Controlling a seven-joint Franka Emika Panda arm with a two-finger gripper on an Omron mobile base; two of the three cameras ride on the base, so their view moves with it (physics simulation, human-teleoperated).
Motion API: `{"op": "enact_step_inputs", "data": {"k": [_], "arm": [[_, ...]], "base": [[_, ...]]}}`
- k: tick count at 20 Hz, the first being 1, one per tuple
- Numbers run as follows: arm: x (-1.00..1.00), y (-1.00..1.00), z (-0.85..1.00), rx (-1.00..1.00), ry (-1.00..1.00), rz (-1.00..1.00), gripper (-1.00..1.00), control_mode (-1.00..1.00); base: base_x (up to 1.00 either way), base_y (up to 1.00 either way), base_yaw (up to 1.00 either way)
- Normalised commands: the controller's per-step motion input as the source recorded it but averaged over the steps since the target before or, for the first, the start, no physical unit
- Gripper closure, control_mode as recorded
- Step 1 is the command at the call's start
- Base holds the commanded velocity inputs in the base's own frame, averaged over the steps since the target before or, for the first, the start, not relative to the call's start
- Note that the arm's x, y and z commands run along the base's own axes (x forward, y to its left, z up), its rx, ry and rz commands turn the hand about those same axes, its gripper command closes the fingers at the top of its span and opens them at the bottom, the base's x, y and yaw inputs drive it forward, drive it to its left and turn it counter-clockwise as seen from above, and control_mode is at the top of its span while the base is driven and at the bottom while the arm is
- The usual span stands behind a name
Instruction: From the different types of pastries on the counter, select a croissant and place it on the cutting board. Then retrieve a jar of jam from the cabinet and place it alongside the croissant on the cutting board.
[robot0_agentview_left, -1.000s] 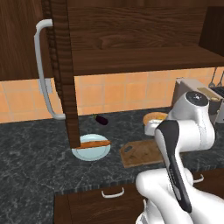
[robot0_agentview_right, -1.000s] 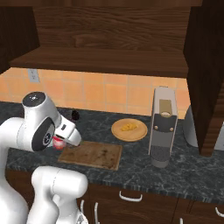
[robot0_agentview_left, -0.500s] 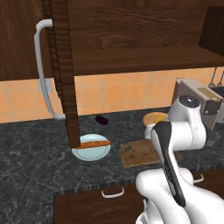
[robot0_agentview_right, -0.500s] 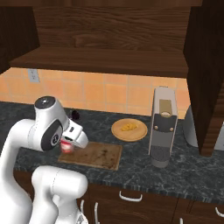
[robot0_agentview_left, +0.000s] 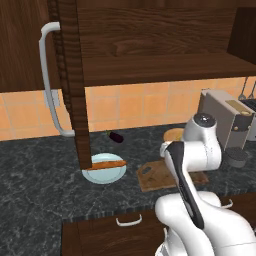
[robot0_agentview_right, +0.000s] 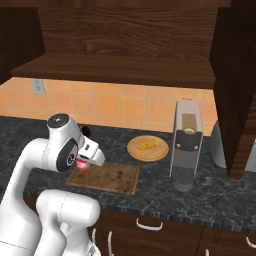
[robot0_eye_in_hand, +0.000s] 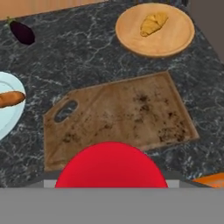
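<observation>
Gripping the red-lidded jam jar, the claw hangs above the cutting board.

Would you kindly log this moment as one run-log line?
gripper: shut on jam jar | above cutting board | croissant: on wooden plate

The arm folds low, its claw clamped and pointing down.

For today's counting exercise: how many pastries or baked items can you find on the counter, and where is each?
2: a croissant on the round wooden plate beyond the cutting board, and a long baguette on the pale blue plate. Others may be hidden.
</observation>
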Motion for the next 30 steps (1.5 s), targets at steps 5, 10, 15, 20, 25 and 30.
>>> {"op": "enact_step_inputs", "data": {"k": [5,10,15,20,25,30], "arm": [[-0.11,0.16,-0.74,-0.12,0.0,0.0,1.0,-1.0],[-0.02,0.0,-0.78,-0.03,-0.01,-0.03,1.0,-1.0],[0.69,0.0,-0.2,0.02,-0.05,-0.02,1.0,-1.0],[0.54,0.03,-0.12,0.01,-0.03,-0.03,1.0,-1.0],[-0.04,0.02,-0.8,-0.1,0.0,-0.04,1.0,-1.0],[-0.04,0.0,-0.62,-0.06,-0.02,-0.04,1.0,-1.0]], "base": [[0.0,0.0,0.0],[0.0,0.0,0.0],[0.0,0.0,0.0],[0.0,0.0,0.0],[0.0,0.0,0.0],[0.0,0.0,0.0]]}}
